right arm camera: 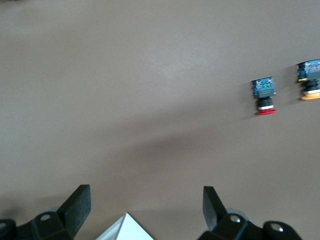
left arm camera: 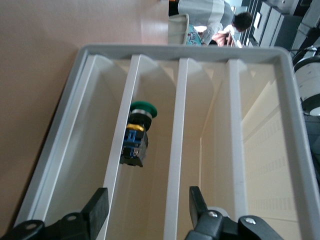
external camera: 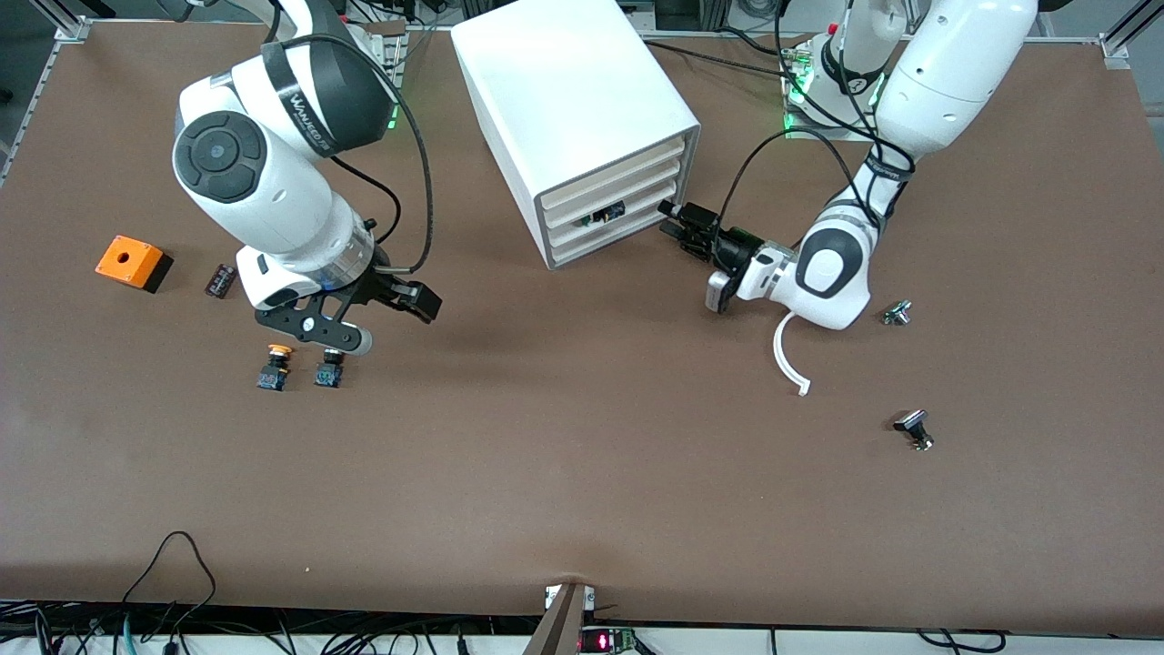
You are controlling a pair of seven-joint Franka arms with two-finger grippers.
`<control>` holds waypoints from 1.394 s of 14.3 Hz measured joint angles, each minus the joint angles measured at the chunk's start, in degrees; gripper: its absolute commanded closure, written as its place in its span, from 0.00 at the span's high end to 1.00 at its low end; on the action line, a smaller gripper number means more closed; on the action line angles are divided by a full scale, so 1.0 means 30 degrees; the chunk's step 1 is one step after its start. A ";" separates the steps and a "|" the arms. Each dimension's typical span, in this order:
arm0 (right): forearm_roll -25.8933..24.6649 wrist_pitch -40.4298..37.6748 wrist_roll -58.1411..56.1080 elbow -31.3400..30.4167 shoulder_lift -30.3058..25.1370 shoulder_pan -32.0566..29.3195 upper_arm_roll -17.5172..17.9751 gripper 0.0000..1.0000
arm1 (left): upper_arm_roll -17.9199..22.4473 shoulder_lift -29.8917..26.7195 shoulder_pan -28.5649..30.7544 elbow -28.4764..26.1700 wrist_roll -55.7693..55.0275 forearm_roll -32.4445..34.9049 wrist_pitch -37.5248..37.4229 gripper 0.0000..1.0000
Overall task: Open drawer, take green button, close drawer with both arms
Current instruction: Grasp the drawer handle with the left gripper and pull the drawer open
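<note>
The left gripper (external camera: 677, 221) was seen with its fingers (left arm camera: 99, 209) spread wide and nothing held between them, its fingertips at the front of the cabinet (external camera: 573, 100), at the corner toward the left arm's end of the table. In the left wrist view the spread fingers were pointed into the cabinet's front. The drawer (external camera: 607, 211) in the third slot from the top was seen open-fronted, and the green-capped button (left arm camera: 137, 134) was found lying on its side within it, apart from the fingers. In the front view only a small dark part of the button could be made out in that slot.

The right gripper (external camera: 386, 309) was held with its fingers (right arm camera: 78, 205) also wide apart and empty, over bare table (external camera: 582, 473) toward the right arm's end. Beside it, on the table, a red-capped button (right arm camera: 264, 96) and a yellow-capped button (external camera: 274, 366) were seen lying close together. An orange box (external camera: 133, 262) and a small dark part (external camera: 221, 279) were placed closer to that end of the table. Near the left arm, a curved white strip (external camera: 787, 357) and two small metal pieces (external camera: 914, 428) were left on the table.
</note>
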 measured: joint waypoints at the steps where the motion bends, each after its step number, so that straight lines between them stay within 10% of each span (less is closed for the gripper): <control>1: 0.0000 0.0182 0.0339 0.0001 0.0100 0.0168 0.0000 0.99 | -0.0005 0.0124 -0.0211 -0.0033 0.0046 0.0000 0.0013 0.62; 8: -0.0002 0.1000 0.2869 0.0007 0.0726 0.1172 -0.0004 0.99 | -0.0009 0.0613 -0.0734 -0.0096 0.0488 0.0007 0.1545 0.60; 16: -0.0261 0.1205 0.5241 0.0361 0.1319 0.2209 -0.0006 0.99 | -0.0013 0.0915 -0.1241 -0.0869 0.1940 0.0053 0.1655 0.01; 20: -0.0647 0.1215 0.6024 0.1684 0.2203 0.2490 -0.0011 0.99 | -0.0004 0.0942 -0.1213 -0.0835 0.2373 0.0052 0.1580 0.00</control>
